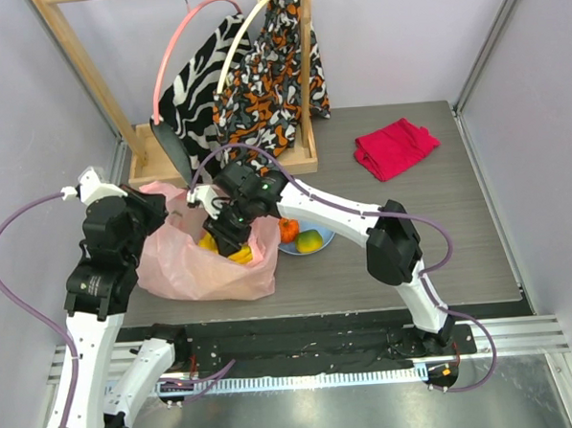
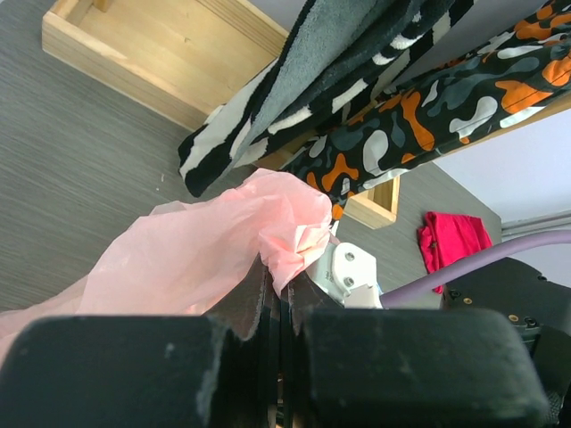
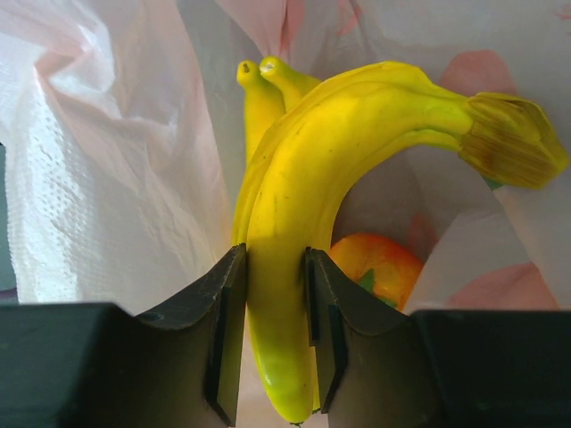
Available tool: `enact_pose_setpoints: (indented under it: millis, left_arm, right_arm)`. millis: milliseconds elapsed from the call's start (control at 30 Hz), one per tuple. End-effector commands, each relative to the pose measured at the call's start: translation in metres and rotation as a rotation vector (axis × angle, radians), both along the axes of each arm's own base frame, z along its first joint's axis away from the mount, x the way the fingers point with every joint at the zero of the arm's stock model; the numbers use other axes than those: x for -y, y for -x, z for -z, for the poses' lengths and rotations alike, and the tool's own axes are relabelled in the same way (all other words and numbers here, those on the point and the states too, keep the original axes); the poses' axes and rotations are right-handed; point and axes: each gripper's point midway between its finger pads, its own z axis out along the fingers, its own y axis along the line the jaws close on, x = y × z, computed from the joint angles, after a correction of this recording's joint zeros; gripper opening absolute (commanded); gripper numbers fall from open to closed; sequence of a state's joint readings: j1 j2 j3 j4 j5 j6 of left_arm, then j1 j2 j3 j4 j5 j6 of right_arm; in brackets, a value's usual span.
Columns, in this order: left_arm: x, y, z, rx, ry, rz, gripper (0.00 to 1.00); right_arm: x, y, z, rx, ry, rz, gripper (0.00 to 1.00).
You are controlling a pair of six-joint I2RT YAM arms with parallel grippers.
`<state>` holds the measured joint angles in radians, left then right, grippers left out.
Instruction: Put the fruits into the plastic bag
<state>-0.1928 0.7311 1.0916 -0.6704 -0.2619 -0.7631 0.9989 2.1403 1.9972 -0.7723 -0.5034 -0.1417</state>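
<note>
The pale-pink plastic bag [image 1: 188, 262] lies at the table's left. My left gripper [image 1: 154, 209] is shut on the bag's rim [image 2: 290, 236] and holds it up. My right gripper [image 1: 228, 238] is inside the bag's mouth, opening around the bunch of yellow bananas [image 3: 294, 223]; the bananas show in the top view [image 1: 232, 252] too. An orange fruit [image 3: 379, 267] lies inside the bag under the bananas. An orange fruit [image 1: 289, 230] and a green-yellow round fruit [image 1: 309, 241] sit on the blue plate [image 1: 328, 241] just right of the bag.
A wooden rack [image 1: 226, 164] with hanging patterned garments [image 1: 271, 66] stands behind the bag. A folded red cloth [image 1: 395, 148] lies at the back right. The table's front edge runs just below the bag.
</note>
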Motion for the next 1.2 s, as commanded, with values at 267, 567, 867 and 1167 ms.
enact_pose_setpoints:
  millis: [267, 567, 867, 1167]
  left_arm:
    - [-0.008, 0.002, -0.011, 0.047, 0.012, -0.047, 0.00]
    - [-0.009, -0.002, -0.014, 0.049, -0.004, -0.049, 0.00]
    - [-0.010, -0.008, -0.015, 0.057, -0.018, -0.052, 0.00]
    - [-0.007, -0.013, -0.013, 0.046, -0.029, -0.038, 0.00]
  right_arm:
    - [-0.010, -0.014, -0.105, 0.098, -0.227, 0.026, 0.50]
    - [0.021, -0.047, -0.236, 0.202, -0.519, 0.229, 0.62]
    - [0.178, -0.138, -0.177, 0.345, -0.290, 0.875, 0.64]
    - [0.252, -0.108, -0.056, 0.192, 0.022, 0.949, 0.63]
